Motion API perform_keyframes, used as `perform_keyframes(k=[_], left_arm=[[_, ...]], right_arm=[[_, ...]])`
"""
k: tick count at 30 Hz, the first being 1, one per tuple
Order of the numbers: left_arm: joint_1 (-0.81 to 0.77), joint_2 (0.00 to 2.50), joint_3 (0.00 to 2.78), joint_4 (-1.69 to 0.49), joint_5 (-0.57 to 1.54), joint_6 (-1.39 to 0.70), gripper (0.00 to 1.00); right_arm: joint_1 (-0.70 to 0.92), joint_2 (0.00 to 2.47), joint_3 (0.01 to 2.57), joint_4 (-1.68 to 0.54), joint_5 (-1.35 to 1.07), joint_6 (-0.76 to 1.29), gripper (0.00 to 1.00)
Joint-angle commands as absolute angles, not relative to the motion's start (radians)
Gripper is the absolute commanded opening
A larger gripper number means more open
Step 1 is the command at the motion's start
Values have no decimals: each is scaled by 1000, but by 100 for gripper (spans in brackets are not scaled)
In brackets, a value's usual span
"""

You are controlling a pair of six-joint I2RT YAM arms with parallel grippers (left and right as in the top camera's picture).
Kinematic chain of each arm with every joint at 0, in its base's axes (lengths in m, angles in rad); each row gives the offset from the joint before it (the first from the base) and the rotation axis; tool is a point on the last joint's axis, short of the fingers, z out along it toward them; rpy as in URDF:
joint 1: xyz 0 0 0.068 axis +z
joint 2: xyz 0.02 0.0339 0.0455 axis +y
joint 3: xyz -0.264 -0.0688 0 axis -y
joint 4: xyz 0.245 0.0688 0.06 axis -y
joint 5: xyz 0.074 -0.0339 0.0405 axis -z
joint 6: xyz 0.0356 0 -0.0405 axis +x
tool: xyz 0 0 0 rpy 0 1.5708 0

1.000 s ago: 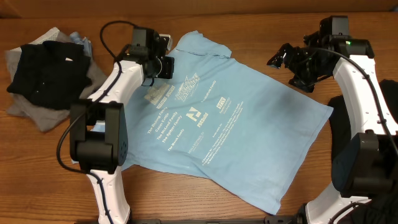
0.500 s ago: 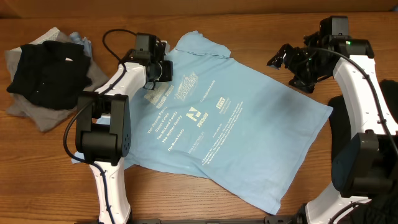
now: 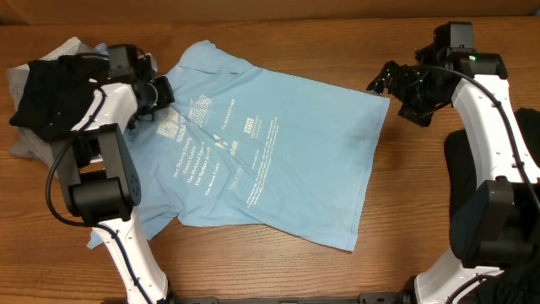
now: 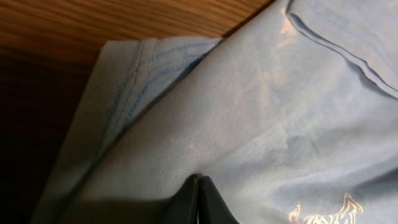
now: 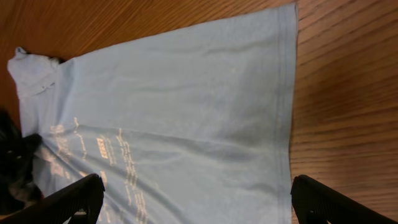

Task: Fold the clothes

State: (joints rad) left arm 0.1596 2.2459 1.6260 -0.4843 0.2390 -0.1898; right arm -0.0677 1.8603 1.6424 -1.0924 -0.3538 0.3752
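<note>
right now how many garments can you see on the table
3 for sure: a light blue T-shirt spread mid-table, and a black garment on a grey garment in the far-left pile. More may be hidden there; the dark shape at the right edge is unclear.

One light blue T-shirt (image 3: 278,160), one heap of dark clothes (image 3: 52,95), one left gripper (image 3: 160,89), one right gripper (image 3: 381,81)

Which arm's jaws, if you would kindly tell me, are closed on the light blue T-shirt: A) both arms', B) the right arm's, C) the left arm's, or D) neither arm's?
C: in the left wrist view the left jaws are pinched together on a fold of the T-shirt, while the right jaws stand wide apart and hold nothing.
</note>
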Motion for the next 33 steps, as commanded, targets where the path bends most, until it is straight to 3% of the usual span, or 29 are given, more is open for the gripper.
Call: perform_keyframes(k=[1,10,15,22,26,33], left_arm=[[136,2261,1722,-519,312,-202,5],[130,2229,2034,-809,386,-86,14],[130,2172,2241,-1031,386,-21,21],[111,2029,2391,-1277,416,21,26],[76,1917,2391,-1356,413,84,48],[-12,1812,2391,-1494,355,102,57]], right_arm=[[-65,1860,1642,-1089,-279,332,100],[-66,1888,1519,-915,-146,344,99],[-66,1917,1419,-790,-156,344,88],[-66,1966,1331,-615,-179,344,81],[-66,2019,1326,-535,-180,344,73],[-65,2086,1326,-480,-180,344,69]])
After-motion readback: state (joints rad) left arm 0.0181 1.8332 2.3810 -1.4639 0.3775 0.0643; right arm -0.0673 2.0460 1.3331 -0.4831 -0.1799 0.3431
